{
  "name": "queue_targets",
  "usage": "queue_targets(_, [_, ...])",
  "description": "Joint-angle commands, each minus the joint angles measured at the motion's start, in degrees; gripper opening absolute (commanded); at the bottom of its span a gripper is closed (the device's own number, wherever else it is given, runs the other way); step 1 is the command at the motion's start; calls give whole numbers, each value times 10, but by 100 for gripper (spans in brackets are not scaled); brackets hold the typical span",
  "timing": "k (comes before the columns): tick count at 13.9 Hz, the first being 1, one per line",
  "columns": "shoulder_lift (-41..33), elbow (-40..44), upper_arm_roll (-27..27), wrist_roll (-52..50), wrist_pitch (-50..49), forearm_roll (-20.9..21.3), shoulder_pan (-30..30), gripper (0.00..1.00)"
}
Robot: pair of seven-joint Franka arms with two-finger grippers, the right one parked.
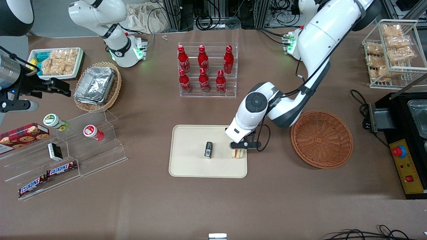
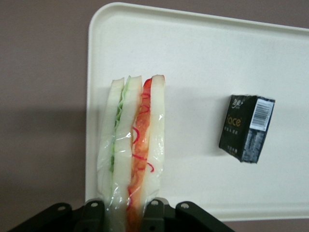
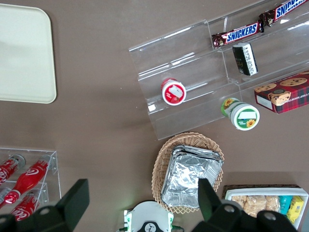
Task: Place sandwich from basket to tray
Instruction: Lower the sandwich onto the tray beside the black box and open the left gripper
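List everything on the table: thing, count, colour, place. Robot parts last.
sandwich: 1, pale bread with red and green filling, over the tray's edge nearest the basket, held in the gripper.
tray: 1, cream, mid-table.
small box: 1, black, on the tray beside the sandwich.
basket: 1, reddish-brown wicker, no contents, beside the tray toward the working arm's end.
cola bottles: 6, red, in a clear rack farther from the front camera than the tray.
foil trays: a stack, silver, in a tan wicker basket toward the parked arm's end.
Snickers bars: 2, brown, on the clear stepped stand.
gripper: 1, black, over the tray, shut on the sandwich.
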Motion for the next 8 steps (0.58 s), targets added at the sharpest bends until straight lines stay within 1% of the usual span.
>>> queue_targets(1, [39, 23, 3, -14, 28, 89, -4, 32])
queue_targets(2, [42, 22, 3, -17, 28, 111, -4, 48])
queue_targets(3, [45, 23, 3, -20, 28, 113, -3, 63])
queue_targets(4, [44, 23, 3, -21, 28, 114, -4, 83])
queue_targets(5, [42, 22, 3, -23, 28, 113, -5, 99])
queue_targets(6, [35, 19, 3, -37, 22, 110, -3, 99])
queue_targets(8, [-7, 17, 2, -104, 0, 108, -3, 100])
